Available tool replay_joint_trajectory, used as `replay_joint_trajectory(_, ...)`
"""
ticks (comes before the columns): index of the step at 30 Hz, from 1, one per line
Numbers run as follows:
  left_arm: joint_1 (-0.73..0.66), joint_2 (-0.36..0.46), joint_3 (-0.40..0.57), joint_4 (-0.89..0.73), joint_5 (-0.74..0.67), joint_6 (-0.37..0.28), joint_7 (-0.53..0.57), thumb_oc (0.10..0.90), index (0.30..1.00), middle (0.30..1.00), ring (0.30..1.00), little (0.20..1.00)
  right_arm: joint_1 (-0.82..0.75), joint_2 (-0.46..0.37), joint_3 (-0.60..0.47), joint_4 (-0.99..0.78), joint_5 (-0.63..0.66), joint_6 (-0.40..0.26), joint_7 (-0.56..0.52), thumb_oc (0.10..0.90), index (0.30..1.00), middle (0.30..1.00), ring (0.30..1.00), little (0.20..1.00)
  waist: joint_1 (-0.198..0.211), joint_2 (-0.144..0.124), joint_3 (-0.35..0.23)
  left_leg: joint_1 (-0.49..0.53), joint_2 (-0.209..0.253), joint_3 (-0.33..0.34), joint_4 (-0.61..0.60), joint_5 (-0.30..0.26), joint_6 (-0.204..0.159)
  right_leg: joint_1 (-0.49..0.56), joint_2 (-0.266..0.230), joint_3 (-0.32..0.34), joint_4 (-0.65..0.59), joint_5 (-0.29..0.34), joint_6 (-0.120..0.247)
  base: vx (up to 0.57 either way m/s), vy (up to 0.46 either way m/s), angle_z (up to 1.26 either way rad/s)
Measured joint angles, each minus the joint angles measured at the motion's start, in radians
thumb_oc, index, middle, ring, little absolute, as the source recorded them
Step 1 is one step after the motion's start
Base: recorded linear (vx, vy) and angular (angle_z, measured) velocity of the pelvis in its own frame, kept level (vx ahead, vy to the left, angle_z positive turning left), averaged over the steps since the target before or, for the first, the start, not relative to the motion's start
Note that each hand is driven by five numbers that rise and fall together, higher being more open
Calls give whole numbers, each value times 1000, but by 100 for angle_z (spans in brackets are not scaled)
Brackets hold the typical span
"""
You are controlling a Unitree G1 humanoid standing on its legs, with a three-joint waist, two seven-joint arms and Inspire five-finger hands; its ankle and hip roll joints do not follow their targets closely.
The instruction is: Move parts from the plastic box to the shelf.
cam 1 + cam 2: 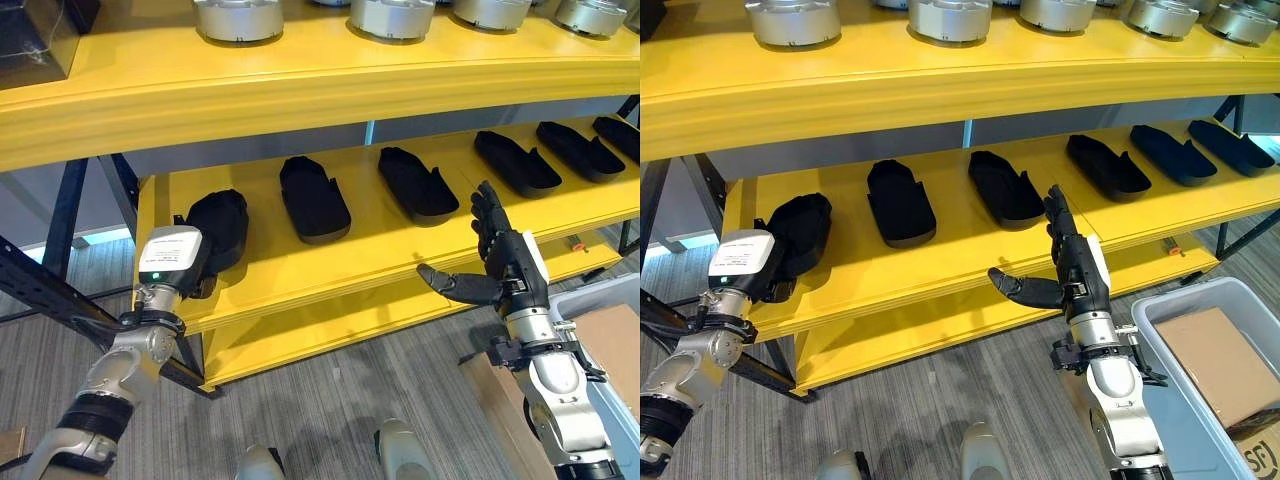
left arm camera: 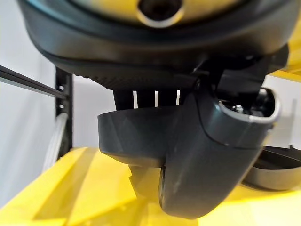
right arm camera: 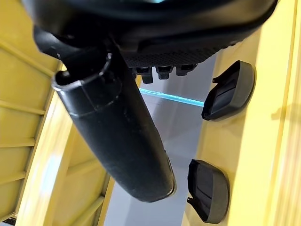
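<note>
Several black shell-shaped parts [image 1: 314, 198] lie in a row on the yellow middle shelf [image 1: 300, 265]. At the shelf's left end my left hand [image 2: 211, 155] is shut on one more black part [image 1: 217, 228]; in the left wrist view the thumb lies across the front of the part [image 2: 127, 134] and the fingers sit behind it. The part is low over the shelf board; I cannot tell if it touches. My right hand [image 1: 508, 268] is open in front of the shelf edge, fingers pointing up, thumb out to the left, holding nothing. The grey plastic box [image 1: 1160, 312] stands at the lower right.
Round silver metal parts [image 1: 238, 18] stand on the yellow top shelf, which overhangs the middle one. A lower yellow shelf [image 1: 330, 325] runs beneath. A brown cardboard sheet [image 1: 1215, 360] lies in the plastic box. Dark steel frame bars [image 1: 60, 300] cross at the left.
</note>
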Motion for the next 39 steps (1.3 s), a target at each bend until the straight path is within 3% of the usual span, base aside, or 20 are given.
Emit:
replay_joint_trajectory(15, -133, 4, -12, 174, 0, 37, 11, 400, 300, 300, 300, 300, 2, -14, 0, -4, 29, -1, 10, 900, 1000, 1000, 1000, 1000, -9, 6, 13, -17, 0, -11, 13, -1, -1, -18, 1, -6, 19, -8, -4, -1, 0, 0)
replay_joint_trajectory(25, -247, 43, -128, 261, 0, 37, 12, 400, 300, 300, 300, 300, 14, -30, 0, -44, 29, -8, 20, 900, 1000, 1000, 1000, 1000, -13, 6, 16, -33, 1, -14, 18, 0, -1, -33, 3, -11, 25, -9, -3, 0, 0, 0)
replay_joint_trajectory(39, -296, 43, -172, 297, 2, 34, -4, 400, 300, 300, 300, 300, 16, -39, 0, -44, 37, -15, 23, 900, 1000, 1000, 1000, 1000, -14, 13, 32, -54, 1, -35, 32, 1, -7, -53, 5, -20, 68, -25, -5, -3, -6, 3)
